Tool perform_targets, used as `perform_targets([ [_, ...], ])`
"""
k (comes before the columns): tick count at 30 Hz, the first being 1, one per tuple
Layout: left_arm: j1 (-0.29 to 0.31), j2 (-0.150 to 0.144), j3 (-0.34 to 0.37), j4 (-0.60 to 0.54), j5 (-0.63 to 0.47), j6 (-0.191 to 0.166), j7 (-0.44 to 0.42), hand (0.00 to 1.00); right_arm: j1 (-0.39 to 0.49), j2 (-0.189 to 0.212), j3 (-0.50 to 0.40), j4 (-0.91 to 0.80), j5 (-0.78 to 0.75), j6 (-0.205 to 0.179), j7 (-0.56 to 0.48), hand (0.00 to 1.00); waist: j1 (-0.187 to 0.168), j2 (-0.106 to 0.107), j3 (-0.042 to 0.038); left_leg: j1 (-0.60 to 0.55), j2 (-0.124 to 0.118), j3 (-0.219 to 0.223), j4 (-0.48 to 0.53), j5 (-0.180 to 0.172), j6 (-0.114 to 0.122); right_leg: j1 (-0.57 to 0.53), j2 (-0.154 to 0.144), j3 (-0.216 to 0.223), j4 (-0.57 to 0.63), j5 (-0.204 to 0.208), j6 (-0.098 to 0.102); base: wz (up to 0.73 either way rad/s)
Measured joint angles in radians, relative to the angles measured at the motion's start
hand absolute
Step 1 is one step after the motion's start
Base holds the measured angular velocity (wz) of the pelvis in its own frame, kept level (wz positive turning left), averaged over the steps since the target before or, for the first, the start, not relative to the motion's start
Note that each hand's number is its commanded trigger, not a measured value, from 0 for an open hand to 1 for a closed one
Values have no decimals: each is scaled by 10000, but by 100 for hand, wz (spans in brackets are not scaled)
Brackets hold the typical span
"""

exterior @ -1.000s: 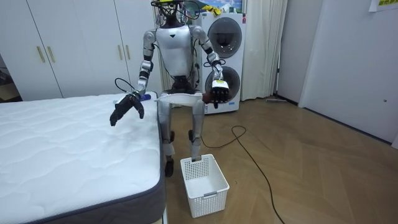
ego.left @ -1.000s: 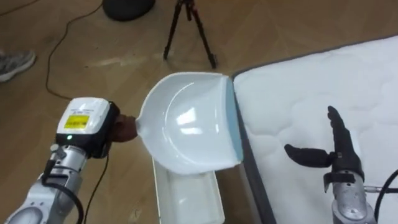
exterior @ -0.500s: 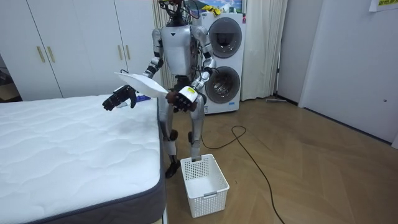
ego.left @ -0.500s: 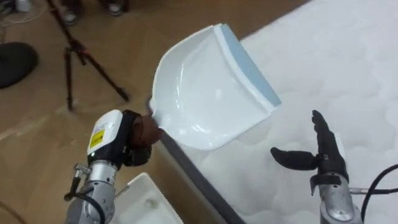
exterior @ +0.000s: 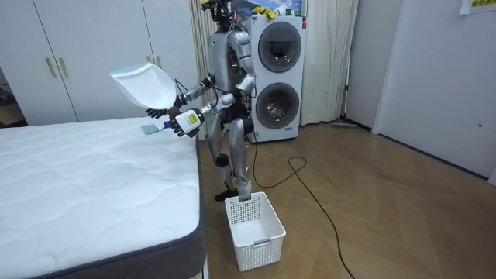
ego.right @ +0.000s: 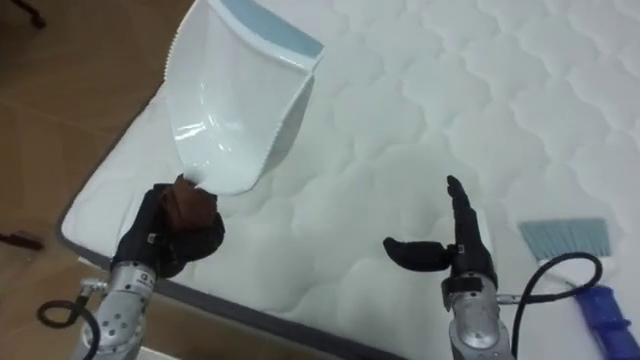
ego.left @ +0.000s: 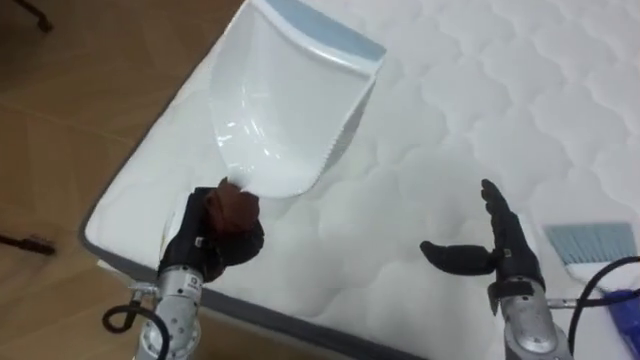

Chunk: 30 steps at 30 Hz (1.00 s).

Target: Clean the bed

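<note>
Standing at corner of mattress [ego.left: 480,110], robot faces across bed.
- Left hand [ego.left: 212,240]: clenched round brown handle [ego.left: 232,205] of white dustpan [ego.left: 285,110]; pan raised above mattress edge, blue-edged lip pointing away from robot.
- Right hand [ego.left: 500,250]: released, fingers straight, thumb out, hovering above mattress, holding nothing.
- Brush [ego.left: 590,243]: pale blue bristles, blue handle, lying on mattress just beside right hand.
- White basket [exterior: 254,221]: on floor beside mattress foot.
</note>
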Motion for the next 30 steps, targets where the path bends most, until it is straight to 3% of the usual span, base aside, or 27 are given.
perform_targets([
  [3, 19, -100, -448, 18, -210, 166, 3, 100, 31, 192, -2, -254, 8, -7, -33, 0, -200, -39, -24, 248, 114, 34, -52, 8, -160, 146, 185, 139, -181, 42, -86, -10],
  [4, 32, -162, -611, 17, -208, 192, 2, 93, 84, 271, -2, -263, 4, -12, -33, 0, -209, -46, -97, 323, 180, 85, -48, -21, -241, 220, 265, 186, -257, 43, -144, -18],
  [7, 48, -280, -633, 27, -203, 192, 11, 6, 116, 394, -14, -303, -8, -12, -16, 0, -247, -46, -105, 512, 347, 264, -4, -15, -388, 307, 527, 481, -422, 122, -291, -34],
  [8, 56, -265, -593, 33, -195, 203, 11, 0, 140, 452, -71, -317, -41, -12, -2, 0, -252, -44, -104, 572, 398, 250, 16, -16, -448, 279, 641, 697, -426, 130, -353, -49],
  [9, 70, -262, -560, 30, -198, 208, 11, 0, 165, 493, -123, -322, -89, -12, 5, 0, -223, -29, -106, 594, 429, 192, 55, -37, -490, 266, 715, 792, -432, 123, -384, -67],
  [10, 134, -228, -533, 16, -208, 209, 16, 0, 247, 527, -168, -324, -91, -12, 9, 0, -75, 11, -120, 653, 449, -252, 140, -75, -552, 227, 887, 1095, -412, 131, -472, -103],
  [11, 284, -201, -457, -34, -198, 201, 19, 0, 272, 543, -181, -336, -101, -12, 64, 0, 145, 119, -187, 671, 392, -1151, 154, -146, -661, 104, 1071, 1429, -360, 160, -597, -111],
  [12, 334, -188, -419, -29, -198, 203, 20, 0, 271, 562, -187, -348, -118, -11, 90, 0, 196, 165, -198, 676, 338, -1560, 157, -153, -674, 74, 1162, 1590, -360, 180, -632, -111],
  [14, 547, -167, -210, -40, -215, 201, 32, 0, 293, 583, -180, -374, -238, -11, 256, 0, 288, 300, -179, 793, 217, -2922, 236, -174, -710, -34, 1512, 2370, -216, 205, -771, -97],
  [16, 768, -181, -142, -56, -303, 189, 62, 0, 305, 560, -179, -404, -261, -10, 324, 0, 418, 485, -207, 926, 172, -3446, 239, -176, -713, -26, 1751, 2954, -178, 216, -844, -95],
  [17, 841, -182, -145, -112, -321, 183, 62, 0, 304, 538, -178, -475, -253, -9, 339, 0, 460, 594, -173, 971, 173, -3633, 232, -176, -713, -47, 1898, 3291, -190, 258, -893, -88],
  [20, 868, -198, -145, -126, -316, 163, 61, 0, 317, 546, -192, -482, -256, -8, 615, 0, 447, 693, -187, 1174, 152, -4217, 74, -173, -717, -57, 2202, 3846, -171, 287, -957, -58],
  [24, 859, -184, -143, -137, -326, -27, 63, 0, 329, 567, -186, -485, -250, -9, 784, 0, 413, 685, -182, 1316, 149, -4547, 101, -153, -752, 13, 2319, 4109, -189, 334, -1033, -34],
  [28, 857, -151, -72, -148, -325, -70, 91, 0, 328, 583, -197, -486, -235, -8, 824, 0, 289, 521, -62, 1501, 119, -4676, -288, -137, -791, 46, 2352, 4235, -227, 335, -1028, -6],
  [30, 857, -144, 24, -172, -328, -71, 108, 0, 344, 586, -232, -499, -218, -7, 832, 0, 254, 499, -47, 1681, 145, -4668, -751, -124, -809, -45, 2426, 4176, -266, 346, -999, 4],
])
